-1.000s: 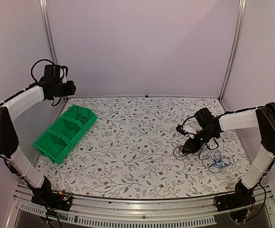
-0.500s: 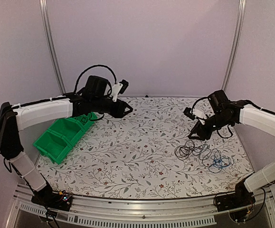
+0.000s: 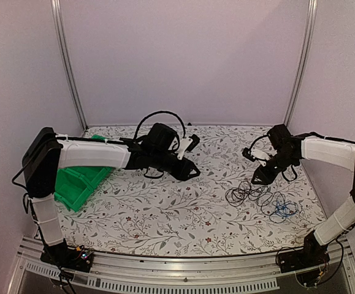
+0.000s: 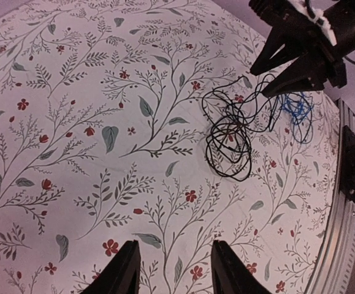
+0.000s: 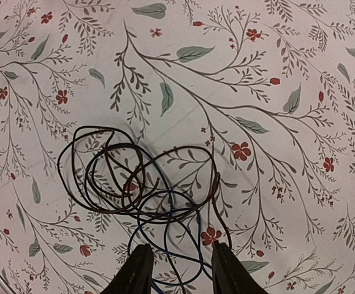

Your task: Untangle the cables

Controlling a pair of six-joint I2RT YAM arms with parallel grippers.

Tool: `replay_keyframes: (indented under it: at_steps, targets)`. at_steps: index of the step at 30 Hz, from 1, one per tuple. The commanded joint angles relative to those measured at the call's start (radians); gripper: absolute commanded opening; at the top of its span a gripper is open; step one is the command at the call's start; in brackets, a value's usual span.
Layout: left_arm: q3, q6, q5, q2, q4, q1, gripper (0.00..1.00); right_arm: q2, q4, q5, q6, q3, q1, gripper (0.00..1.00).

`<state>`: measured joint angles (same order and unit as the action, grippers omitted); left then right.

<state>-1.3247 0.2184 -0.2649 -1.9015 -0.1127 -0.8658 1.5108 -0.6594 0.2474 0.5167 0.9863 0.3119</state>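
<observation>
Floral-print table (image 3: pixel 165 214): thin dark looping cables (image 3: pixel 248 195) plus one bright blue wire (image 3: pixel 281 209) lie in one knotted heap on its right side (one dark cable already separated, in the green bin). Both empty: right gripper (image 3: pixel 260 179) hovers over them, fingers apart; left gripper (image 3: pixel 192 173) mid-table, likewise apart.

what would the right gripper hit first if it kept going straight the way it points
The right gripper would most likely meet the tangle of cables on the table, just ahead of its open jaws; nothing else shows between.
</observation>
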Motion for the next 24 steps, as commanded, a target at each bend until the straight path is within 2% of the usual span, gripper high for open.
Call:
replay_keyframes:
  at_steps: [1,6,13,17,21,24]
  targets:
    - [-0.041,0.039,-0.03,-0.008,0.067,-0.021,0.39,0.057,0.042,-0.057,-0.016,-0.028,-0.025,0.37]
    - [-0.045,0.093,-0.046,-0.011,0.137,-0.024,0.39,0.101,0.064,-0.047,-0.044,-0.029,-0.043,0.37]
    - [-0.045,0.094,-0.041,-0.009,0.137,-0.028,0.38,0.12,0.078,-0.049,-0.043,-0.016,-0.047,0.35]
    - [-0.042,0.09,-0.043,0.001,0.125,-0.031,0.38,0.099,0.022,-0.03,-0.029,0.038,-0.047,0.34]
    - [-0.029,0.087,-0.043,0.012,0.119,-0.03,0.38,0.031,0.006,-0.044,0.026,0.055,-0.047,0.37]
    - [-0.029,0.104,-0.05,0.009,0.116,-0.03,0.39,0.048,0.014,-0.079,0.063,0.049,-0.047,0.4]
